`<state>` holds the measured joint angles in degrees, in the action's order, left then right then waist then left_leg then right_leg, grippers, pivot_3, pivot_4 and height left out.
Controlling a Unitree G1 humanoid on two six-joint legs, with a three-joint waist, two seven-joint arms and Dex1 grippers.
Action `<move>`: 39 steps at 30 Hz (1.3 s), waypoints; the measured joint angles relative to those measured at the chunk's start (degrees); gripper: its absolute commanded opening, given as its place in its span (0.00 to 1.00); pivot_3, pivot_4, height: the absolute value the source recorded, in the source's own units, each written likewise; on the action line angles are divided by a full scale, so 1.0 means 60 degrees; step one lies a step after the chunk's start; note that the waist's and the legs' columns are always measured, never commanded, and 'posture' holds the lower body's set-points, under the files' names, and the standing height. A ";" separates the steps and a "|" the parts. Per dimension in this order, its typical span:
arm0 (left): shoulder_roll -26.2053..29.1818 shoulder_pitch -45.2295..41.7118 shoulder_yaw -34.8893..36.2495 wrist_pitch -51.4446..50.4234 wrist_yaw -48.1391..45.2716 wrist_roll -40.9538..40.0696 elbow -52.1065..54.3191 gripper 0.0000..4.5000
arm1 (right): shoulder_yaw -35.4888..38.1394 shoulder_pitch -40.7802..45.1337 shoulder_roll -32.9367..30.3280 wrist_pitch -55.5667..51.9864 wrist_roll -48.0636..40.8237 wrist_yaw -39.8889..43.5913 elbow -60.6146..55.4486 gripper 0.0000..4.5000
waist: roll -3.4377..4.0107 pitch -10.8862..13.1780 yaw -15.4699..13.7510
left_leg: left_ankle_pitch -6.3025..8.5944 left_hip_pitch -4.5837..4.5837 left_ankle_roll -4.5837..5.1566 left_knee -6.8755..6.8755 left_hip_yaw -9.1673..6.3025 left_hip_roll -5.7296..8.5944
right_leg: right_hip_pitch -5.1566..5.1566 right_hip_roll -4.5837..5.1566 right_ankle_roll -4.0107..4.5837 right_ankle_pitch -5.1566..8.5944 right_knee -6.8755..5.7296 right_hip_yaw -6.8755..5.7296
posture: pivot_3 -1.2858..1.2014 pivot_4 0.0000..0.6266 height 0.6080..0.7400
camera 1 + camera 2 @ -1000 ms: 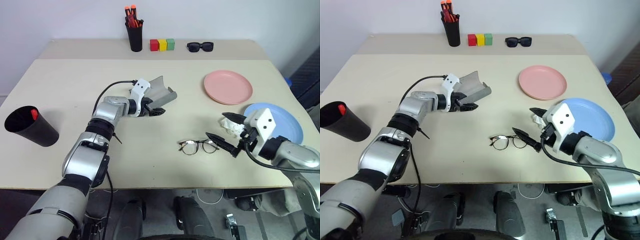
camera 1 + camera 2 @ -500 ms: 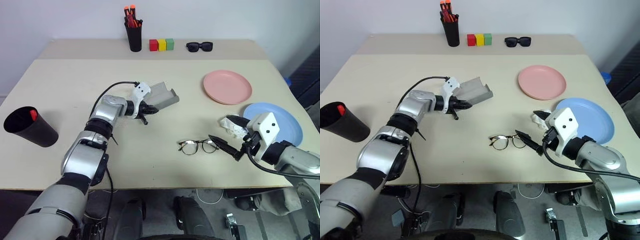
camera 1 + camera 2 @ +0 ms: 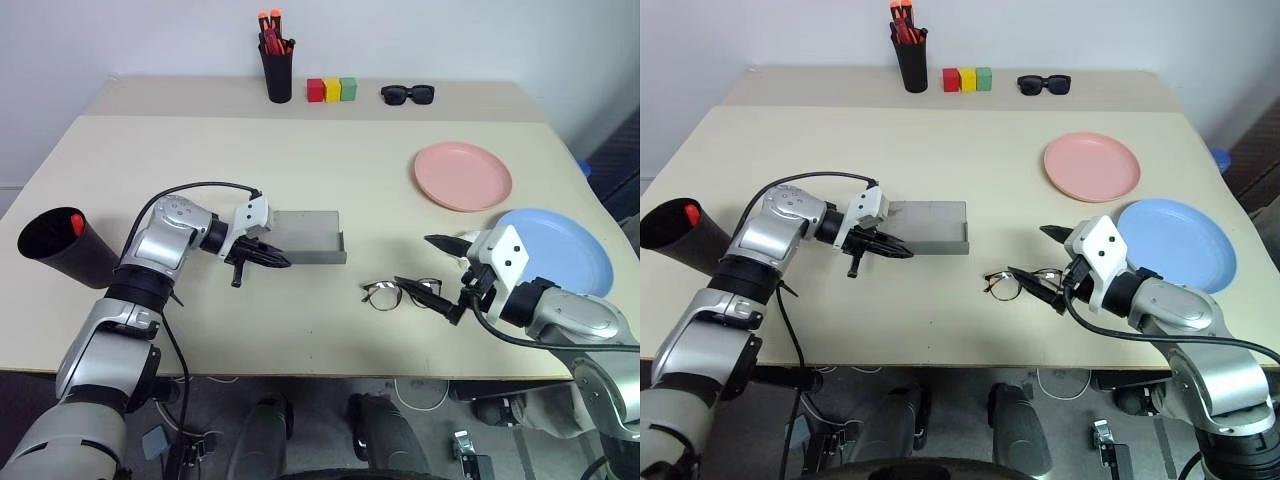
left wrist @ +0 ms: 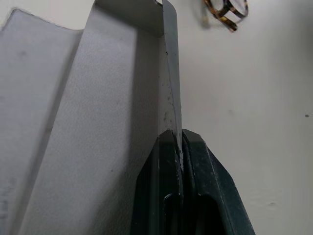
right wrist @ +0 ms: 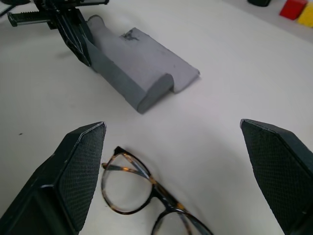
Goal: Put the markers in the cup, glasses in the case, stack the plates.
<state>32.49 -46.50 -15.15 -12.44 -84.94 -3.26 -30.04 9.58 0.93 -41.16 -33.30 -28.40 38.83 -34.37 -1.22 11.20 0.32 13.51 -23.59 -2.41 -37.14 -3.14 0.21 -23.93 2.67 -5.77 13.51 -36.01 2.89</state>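
Lying between the right gripper's point(image 5: 176, 171) spread jaws, seemingly untouched: glasses point(image 5: 146, 196).

A pale beige desk point(image 3: 150, 150) stands against a plain white wall point(image 3: 120, 35). A seam runs across the desktop near its far edge, setting off a narrow back strip. Beneath the near edge lies a grey floor point(image 3: 320, 420) with loose cables. Light is even and soft, shadows faint
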 measured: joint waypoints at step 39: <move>0.0337 0.5850 0.1495 -0.2718 0.2829 -0.3343 0.8491 0.41 | -0.3330 0.1725 -0.2355 0.1347 0.4760 0.0749 0.0919 1.00 | 0.0019 -0.0005 0.0065 | 0.0004 0.0031 0.0008 -0.0008 0.0023 -0.0012 | 0.0011 0.0002 0.0016 0.0008 -0.0013 0.0012 | 0.52 0.24 1.00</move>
<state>34.51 -11.40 -6.18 -28.75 -67.97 -23.32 20.91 -10.40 11.28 -55.29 -25.22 0.16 43.32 -28.85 -1.11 11.17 0.71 13.53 -23.40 -2.37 -37.19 -3.00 0.14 -23.87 2.69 -5.68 13.56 -36.09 2.97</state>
